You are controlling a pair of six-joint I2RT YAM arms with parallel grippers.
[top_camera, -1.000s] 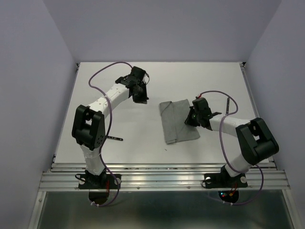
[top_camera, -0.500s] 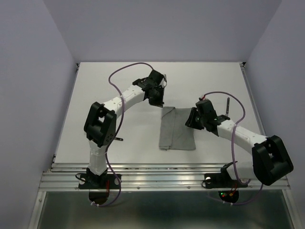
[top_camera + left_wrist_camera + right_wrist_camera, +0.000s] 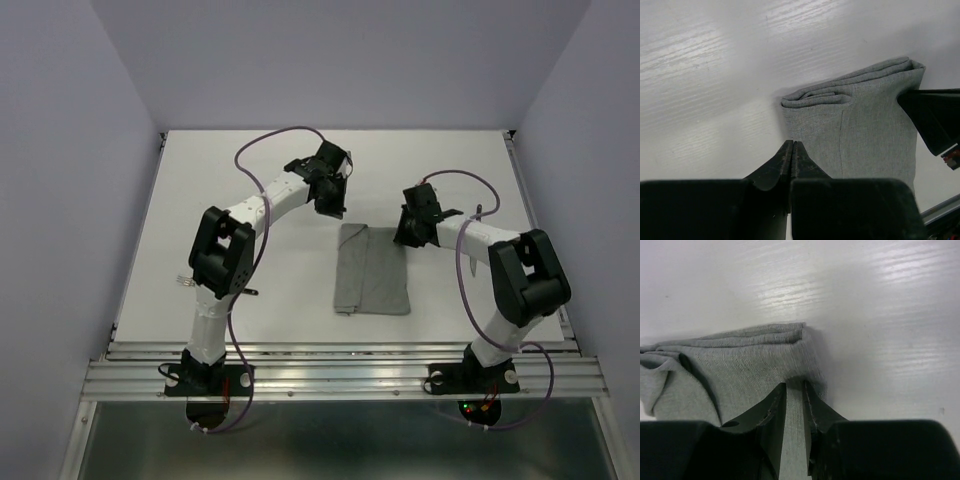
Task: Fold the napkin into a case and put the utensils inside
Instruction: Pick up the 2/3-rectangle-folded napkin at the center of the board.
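The napkin [image 3: 372, 282], skewed a second ago, is now seen squared into a folded oblong at mid-table. The left gripper [image 3: 793, 144] is held with fingers pressed together at its far-left corner; the right gripper [image 3: 794, 386] is slightly parted, the cloth released for the next fold.

Napkin [image 3: 372, 280]: one, grey, folded.
Utensils: two in view. Left utensil [image 3: 247, 293]: one, partly hidden behind left arm [image 3: 222, 262]. Right utensil [image 3: 479, 213]: one, dark stick near right arm [image 3: 525, 280].
Arms: two.
Grippers: two, left gripper [image 3: 792, 146] and right gripper [image 3: 794, 387].
Fingers [image 3: 772, 170]: two per gripper, four in all.
Purple cables: two, left cable [image 3: 262, 143] and right cable [image 3: 470, 178], one per arm.
Table [image 3: 430, 160]: one, white.
Walls [image 3: 330, 60]: three, pale lilac.
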